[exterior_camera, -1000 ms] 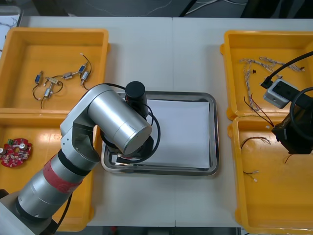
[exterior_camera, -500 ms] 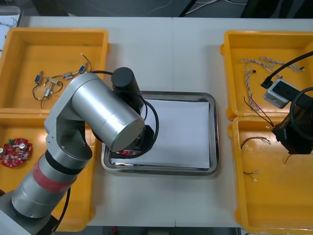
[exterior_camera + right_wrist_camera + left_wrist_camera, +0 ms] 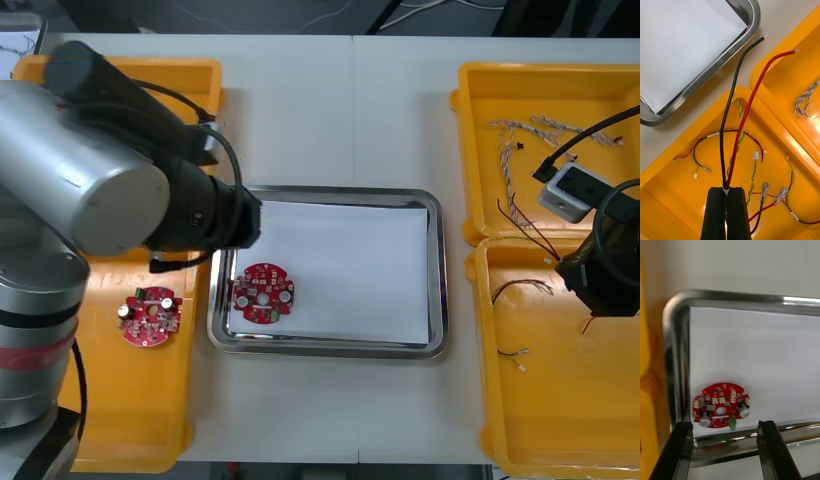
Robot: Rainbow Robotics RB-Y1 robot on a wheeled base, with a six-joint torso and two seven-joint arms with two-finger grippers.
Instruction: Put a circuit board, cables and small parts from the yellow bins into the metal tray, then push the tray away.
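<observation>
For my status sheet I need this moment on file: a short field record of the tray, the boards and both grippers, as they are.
tray: metal tray, white inside, holding one round red circuit board near its left end
spare board: second circuit board in the left near yellow bin
left gripper: open, empty, above the tray's board
right gripper: shut on black and red wires, over the right near yellow bin

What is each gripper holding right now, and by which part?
Right gripper: a black and red cable, pinched well away from its bare tips. Left gripper: open, holding nothing.
</observation>
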